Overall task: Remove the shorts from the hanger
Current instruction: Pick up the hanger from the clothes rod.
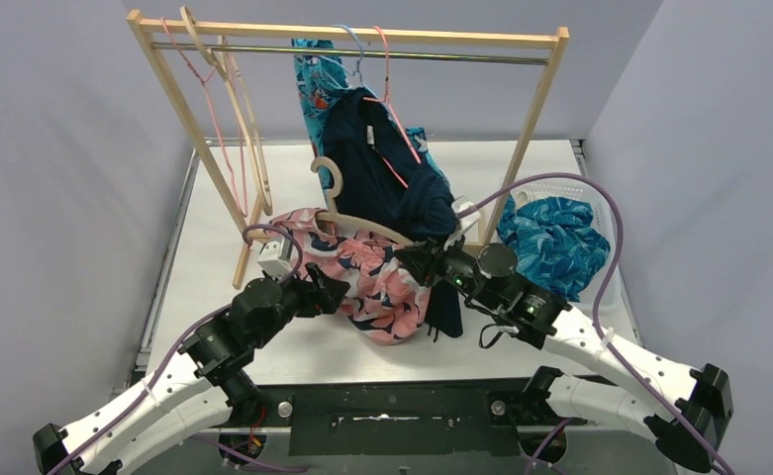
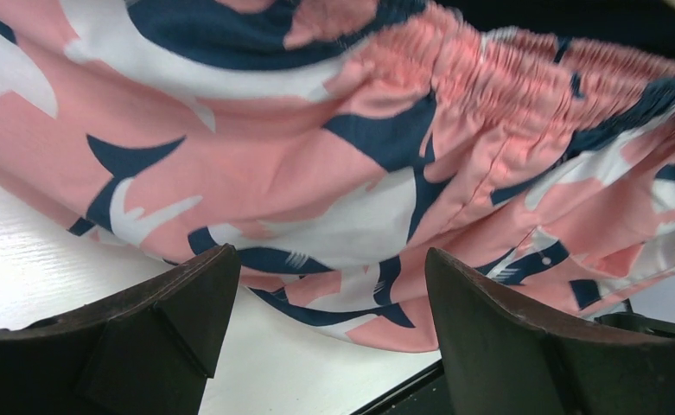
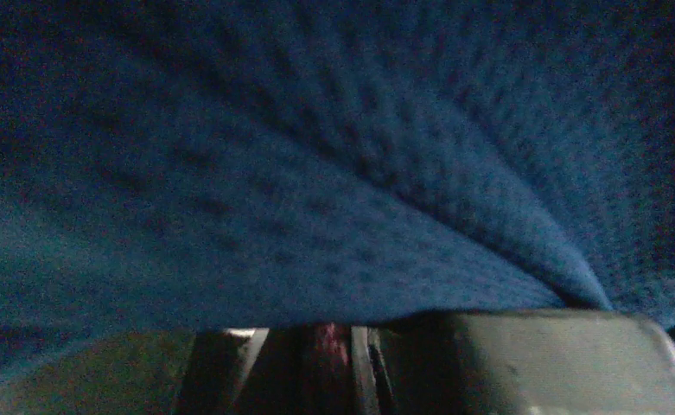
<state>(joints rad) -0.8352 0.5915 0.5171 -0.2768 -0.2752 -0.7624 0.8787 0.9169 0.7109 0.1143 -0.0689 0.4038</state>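
Note:
The pink-and-navy floral shorts (image 1: pixel 382 287) hang on a wooden hanger (image 1: pixel 362 223) low over the table. My left gripper (image 1: pixel 340 289) is open beside their left edge; in the left wrist view the floral fabric (image 2: pixel 359 173) hangs just beyond my open left gripper (image 2: pixel 329 259), untouched. My right gripper (image 1: pixel 410 259) is at the hanger's right end. In the right wrist view my right gripper (image 3: pixel 325 333) has its jaws nearly together with a pinkish strip between them, under dark navy fabric (image 3: pixel 316 156). The dark navy shorts (image 1: pixel 382 163) hang on a pink hanger on the rack, with the teal pair (image 1: pixel 315 89) behind. White shorts are out of view.
The wooden rack (image 1: pixel 362 35) stands at the back with empty hangers (image 1: pixel 234 119) at its left end. The blue wave-patterned shorts (image 1: pixel 550 242) lie in a white basket (image 1: pixel 580 188) at the right. The table's front edge is just below the floral shorts.

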